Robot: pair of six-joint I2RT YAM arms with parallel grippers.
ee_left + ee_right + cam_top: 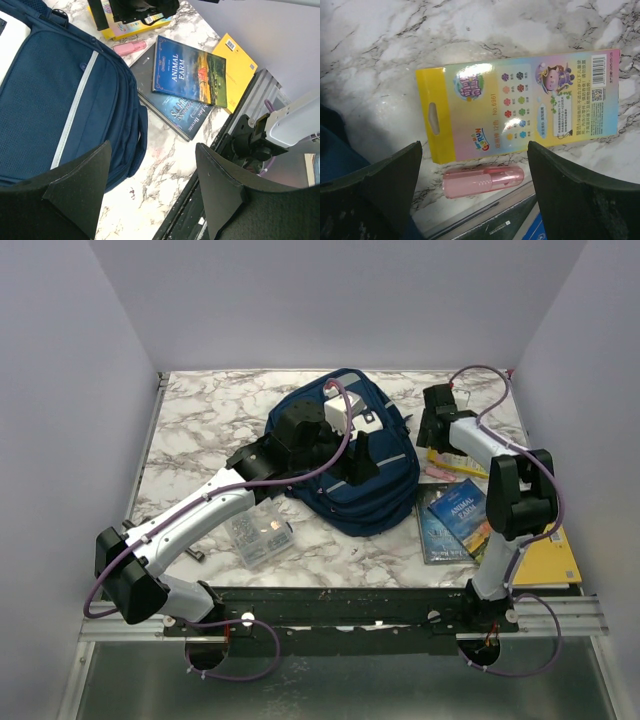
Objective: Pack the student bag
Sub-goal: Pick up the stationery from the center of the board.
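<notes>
The navy student bag (375, 502) lies in the middle of the table, its top opening showing a white item (336, 412). My left gripper (362, 462) hovers over the bag's front, open and empty; in the left wrist view its fingers (80, 185) frame the bag (45, 100) edge and bare marble. My right gripper (430, 436) is open to the right of the bag, above a pink tube (483, 181) that lies between its fingers without touching them. A yellow crayon box (520, 110) lies just beyond the tube.
An Animal Farm book (187, 70) lies on a darker book (175, 115), with a yellow book (237, 62) beside them, near the right arm's base. A clear plastic box (258, 530) sits front left of the bag. The table's front rail (330, 602) runs close by.
</notes>
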